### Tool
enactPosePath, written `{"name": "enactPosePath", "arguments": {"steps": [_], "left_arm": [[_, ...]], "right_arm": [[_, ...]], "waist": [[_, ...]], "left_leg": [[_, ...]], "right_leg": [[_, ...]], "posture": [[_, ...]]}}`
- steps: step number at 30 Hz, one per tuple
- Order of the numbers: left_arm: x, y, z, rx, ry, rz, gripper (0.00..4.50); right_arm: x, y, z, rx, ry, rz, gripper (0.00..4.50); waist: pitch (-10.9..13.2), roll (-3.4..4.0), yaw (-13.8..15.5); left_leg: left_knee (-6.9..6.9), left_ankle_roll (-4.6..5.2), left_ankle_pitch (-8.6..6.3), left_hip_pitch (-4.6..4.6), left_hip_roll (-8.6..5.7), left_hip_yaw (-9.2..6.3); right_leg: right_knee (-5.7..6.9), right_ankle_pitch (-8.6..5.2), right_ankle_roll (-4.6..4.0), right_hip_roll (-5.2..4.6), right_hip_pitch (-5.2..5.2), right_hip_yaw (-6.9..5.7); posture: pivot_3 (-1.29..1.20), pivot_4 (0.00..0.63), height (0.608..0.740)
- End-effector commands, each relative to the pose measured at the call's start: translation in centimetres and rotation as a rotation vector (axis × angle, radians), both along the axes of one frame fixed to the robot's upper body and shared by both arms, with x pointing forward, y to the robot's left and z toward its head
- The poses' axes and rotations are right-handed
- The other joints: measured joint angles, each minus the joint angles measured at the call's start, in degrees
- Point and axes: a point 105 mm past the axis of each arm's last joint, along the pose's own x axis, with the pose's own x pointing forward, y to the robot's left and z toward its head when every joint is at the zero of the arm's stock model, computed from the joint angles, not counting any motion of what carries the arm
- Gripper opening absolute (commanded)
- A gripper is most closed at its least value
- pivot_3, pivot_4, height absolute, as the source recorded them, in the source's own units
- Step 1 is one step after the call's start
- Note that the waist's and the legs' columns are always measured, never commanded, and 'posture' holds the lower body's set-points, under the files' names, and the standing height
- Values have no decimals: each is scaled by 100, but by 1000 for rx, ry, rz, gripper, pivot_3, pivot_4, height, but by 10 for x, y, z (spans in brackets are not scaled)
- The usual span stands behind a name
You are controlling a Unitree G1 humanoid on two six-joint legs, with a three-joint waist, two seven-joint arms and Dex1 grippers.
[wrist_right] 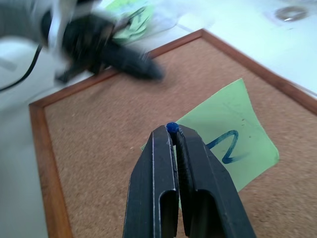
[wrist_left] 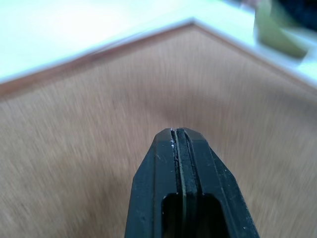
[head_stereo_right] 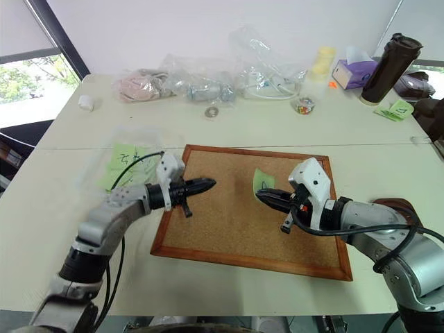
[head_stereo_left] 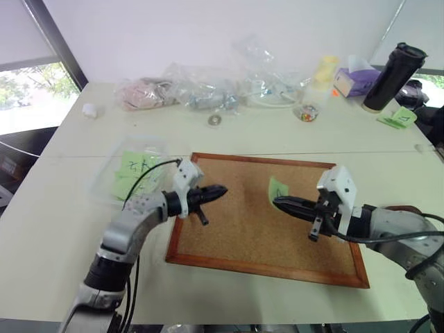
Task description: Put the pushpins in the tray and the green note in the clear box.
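The green note (head_stereo_left: 277, 187) lies on a cork board (head_stereo_left: 243, 239) in the middle of the table; it carries a scribbled mark (wrist_right: 225, 146). My right gripper (wrist_right: 174, 130) hovers just in front of the note, shut on a pushpin (wrist_right: 172, 127) whose round blue head pokes out at the fingertips. My left gripper (head_stereo_left: 223, 189) hangs shut over the board's left half, pointing toward the note, with nothing seen in it. The clear box (head_stereo_left: 104, 182) sits left of the board with other green notes inside. A brown rim (head_stereo_right: 392, 205) behind my right forearm may be the tray, mostly hidden.
Clear plastic bags (head_stereo_left: 208, 87) crowd the back of the table, with a tape ring (head_stereo_left: 214, 121) in front. At the back right stand a small jar (head_stereo_left: 306, 111), a purple tissue box (head_stereo_left: 354, 80), a black tumbler (head_stereo_left: 395, 76) and another green note (head_stereo_left: 399, 116).
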Motion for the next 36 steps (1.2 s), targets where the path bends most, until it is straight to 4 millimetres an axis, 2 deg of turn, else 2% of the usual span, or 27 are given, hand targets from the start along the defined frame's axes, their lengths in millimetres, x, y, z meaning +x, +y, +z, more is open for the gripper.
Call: {"name": "enactPosePath", "arguments": {"steps": [1, 5, 11, 18, 19, 21, 26, 27, 32, 35, 36], "left_arm": [[-8, -12, 19, -82, 32, -96, 2014], [-9, -28, 30, -140, 88, -158, 4074], [-16, -61, 36, -239, 202, -238, 4074], [-18, -75, 25, -235, 296, -245, 4074], [-19, -76, 24, -244, 312, -248, 3546], [-19, -78, 26, -258, 322, -261, 2826], [-18, -76, 24, -246, 319, -257, 249], [-18, -75, 24, -246, 319, -257, 62], [-17, -65, 17, -198, 287, -241, 62], [-16, -51, 8, -155, 260, -215, 62], [-16, -48, 8, -149, 250, -209, 62]], "right_arm": [[-5, 9, 12, -40, -82, 76, 0], [-5, 11, 12, -88, -110, 108, 0], [-4, 12, 14, -134, -142, 133, 0], [-3, 13, 18, -149, -172, 138, 0], [-3, 13, 18, -151, -174, 139, 0], [-4, 13, 18, -161, -182, 139, 0], [-4, 12, 18, -162, -185, 135, 0], [-4, 12, 18, -162, -186, 133, 0], [-1, 6, 25, -159, -207, 97, 0], [7, -24, 46, -108, -236, -57, 0], [9, -40, 51, -93, -234, -125, 0]], "waist": [[2, -3, -5], [8, -13, -4], [17, -28, 2], [18, -30, 0], [18, -30, 0], [18, -31, 13], [19, -31, 4], [19, -32, 3], [18, -31, 2], [19, -30, 4], [18, -30, 13]], "left_leg": [[0, 0, 0, 0, 0, 0], [0, -1, 0, 0, 0, 0], [3, -1, 1, -1, -2, 0], [1, -2, 1, 0, 1, 1], [2, -2, 1, -1, 0, 1], [2, -2, 1, -1, -1, 1], [3, -3, 1, -1, -1, 1], [3, -3, 1, -1, -1, 1], [2, -3, 2, -1, -1, 1], [2, -3, 2, -2, -1, 1], [2, -3, 1, -3, -1, 1]], "right_leg": [[0, 0, 0, 0, 0, 0], [0, 0, 0, 0, -1, 0], [0, 0, 0, 0, 0, 0], [2, 0, 0, 2, -3, 0], [1, 0, 0, 2, -3, 0], [0, 0, 0, 1, -3, 0], [1, 0, 0, 1, -3, 0], [1, 0, 0, 1, -3, 0], [1, 0, 0, 1, -4, 0], [1, 0, 0, 0, -5, 1], [0, 0, 0, 0, -5, 1]], "posture": [[0, 150, 740], [0, 150, 740], [0, 150, 740], [0, 150, 740], [0, 150, 740], [0, 150, 740], [0, 150, 740], [0, 150, 740], [0, 150, 740], [0, 150, 740], [0, 150, 740]]}}
